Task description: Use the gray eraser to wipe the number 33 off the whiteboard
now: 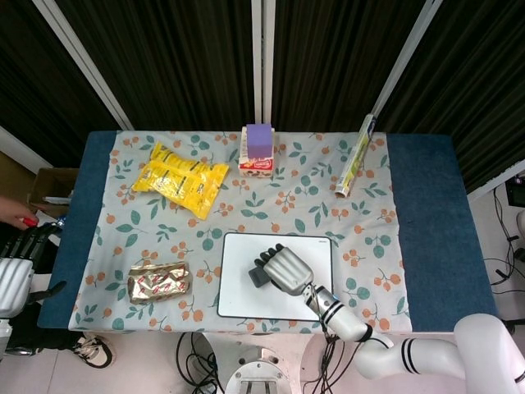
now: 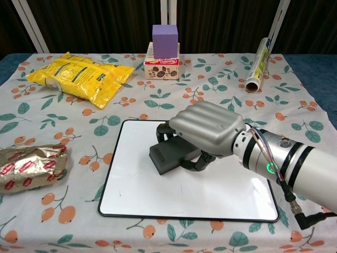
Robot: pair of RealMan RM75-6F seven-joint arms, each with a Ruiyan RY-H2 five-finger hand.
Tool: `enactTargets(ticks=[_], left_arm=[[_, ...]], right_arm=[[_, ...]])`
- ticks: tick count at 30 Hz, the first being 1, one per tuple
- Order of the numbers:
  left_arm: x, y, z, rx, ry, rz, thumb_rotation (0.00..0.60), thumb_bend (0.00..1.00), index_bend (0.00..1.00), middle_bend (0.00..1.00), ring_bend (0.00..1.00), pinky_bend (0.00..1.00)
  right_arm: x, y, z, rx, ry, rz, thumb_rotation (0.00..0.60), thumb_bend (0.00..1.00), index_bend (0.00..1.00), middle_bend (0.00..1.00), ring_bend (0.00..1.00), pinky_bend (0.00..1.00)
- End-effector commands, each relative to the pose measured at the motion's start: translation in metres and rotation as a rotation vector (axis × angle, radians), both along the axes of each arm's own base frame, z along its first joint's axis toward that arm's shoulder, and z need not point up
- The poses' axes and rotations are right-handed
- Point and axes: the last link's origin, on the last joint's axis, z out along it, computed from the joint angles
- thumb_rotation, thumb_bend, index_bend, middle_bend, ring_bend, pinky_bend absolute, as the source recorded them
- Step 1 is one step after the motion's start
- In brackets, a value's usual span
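The whiteboard (image 2: 152, 195) (image 1: 238, 295) lies flat near the table's front edge, and its visible surface looks blank white. My right hand (image 2: 205, 129) (image 1: 285, 269) grips the gray eraser (image 2: 168, 155) (image 1: 257, 277) and presses it on the board's upper middle, with the fingers curled over its top. The left hand (image 1: 18, 267) hangs off the table at the far left of the head view, fingers apart, holding nothing. It does not show in the chest view.
A yellow snack bag (image 2: 79, 76) lies at the back left and a gold wrapped packet (image 2: 29, 167) at the front left. A purple block on a small box (image 2: 165, 50) stands at the back centre. A foil roll (image 2: 258, 63) lies at the back right.
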Motion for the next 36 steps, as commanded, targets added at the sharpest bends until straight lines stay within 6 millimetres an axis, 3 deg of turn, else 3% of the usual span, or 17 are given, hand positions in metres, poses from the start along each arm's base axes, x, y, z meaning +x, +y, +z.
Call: enactTargets(ticks=[1, 8, 24, 28, 36], left_arm=[[-0.001, 0.000, 0.001, 0.002, 0.000, 0.003, 0.600, 0.06, 0.09, 0.10, 0.07, 0.17], [-0.003, -0.001, 0.002, 0.003, -0.004, 0.005, 0.600, 0.06, 0.09, 0.10, 0.07, 0.17], [-0.003, -0.003, 0.006, 0.013, 0.000, 0.004, 0.600, 0.06, 0.09, 0.10, 0.07, 0.17], [-0.001, -0.004, 0.005, 0.012, 0.002, 0.002, 0.600, 0.06, 0.09, 0.10, 0.07, 0.17], [0.003, -0.007, 0.005, 0.015, 0.004, -0.008, 0.600, 0.06, 0.09, 0.10, 0.07, 0.17]], right_arm=[[0.001, -0.012, -0.003, -0.025, 0.012, -0.018, 0.600, 0.37, 0.87, 0.73, 0.65, 0.72], [-0.001, -0.037, -0.003, -0.091, 0.007, -0.075, 0.600, 0.37, 0.87, 0.73, 0.65, 0.72], [-0.020, -0.071, 0.012, -0.195, 0.013, -0.147, 0.600, 0.37, 0.87, 0.73, 0.65, 0.72], [-0.024, -0.077, 0.027, -0.228, -0.010, -0.162, 0.600, 0.37, 0.87, 0.73, 0.65, 0.72], [-0.037, -0.077, 0.085, -0.320, -0.113, -0.171, 0.600, 0.37, 0.87, 0.73, 0.65, 0.72]])
